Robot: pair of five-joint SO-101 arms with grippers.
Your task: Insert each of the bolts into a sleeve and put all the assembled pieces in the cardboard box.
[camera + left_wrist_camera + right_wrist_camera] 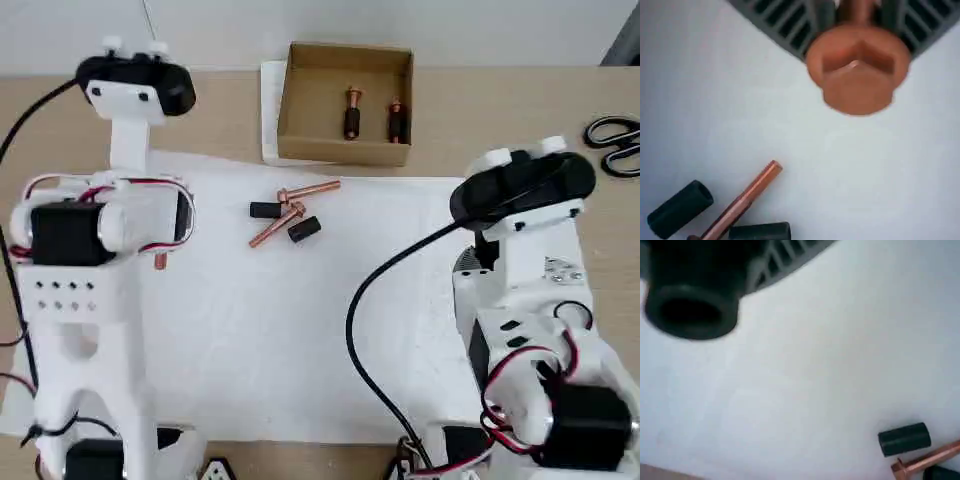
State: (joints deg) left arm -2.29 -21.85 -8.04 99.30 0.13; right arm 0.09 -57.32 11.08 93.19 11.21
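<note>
A white sheet (pixel 300 350) covers the tan table (pixel 450 90). The left gripper (pixel 856 17) is closed on a smooth copper hex-head bolt (pixel 857 70), the right gripper (pixel 695 262) seemingly clamped round a matte black tubular sleeve (pixel 690 307) (its bore faces the camera). Misaligned axes could jam the shank at the rim. Two loose bolts (pixel 310 189) and two loose sleeves (pixel 265 209) lie near the brown cardboard box (pixel 290 100), which holds two assembled pieces (pixel 353 112)

No legible text, seemingly.
</note>
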